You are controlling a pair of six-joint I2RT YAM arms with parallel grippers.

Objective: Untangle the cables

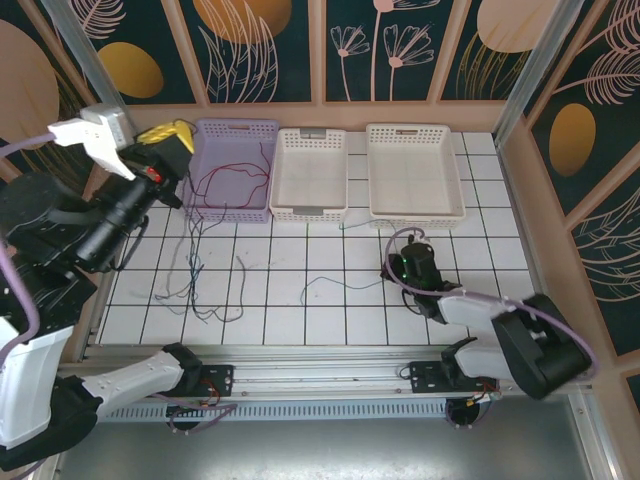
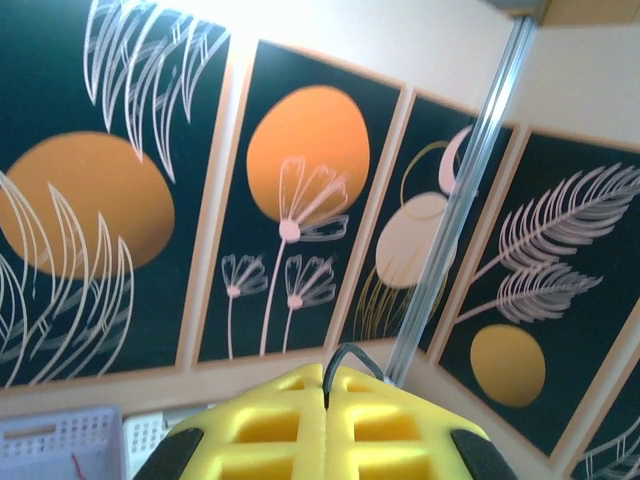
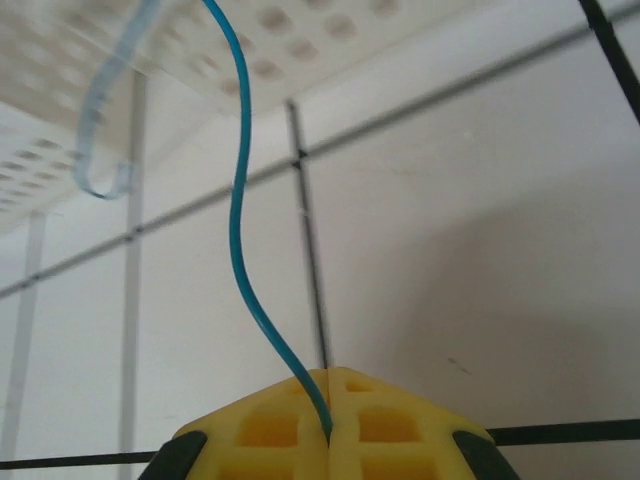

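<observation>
bright, even light; wrist views soft, perhaps defocused

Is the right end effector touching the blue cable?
Touching. Right wrist view: the blue cable runs into the seam of the shut right end effector.

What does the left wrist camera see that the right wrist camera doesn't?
Left wrist camera: the painted wall with orange circles and flowers, a metal post, a corner of the lilac basket, and a dark cable pinched in the left gripper.
Right wrist camera: the white tiled table with black lines, and a blue cable rising from the right gripper.
Both: shut yellow fingers pinching a thin cable, and a bit of white basket.
</observation>
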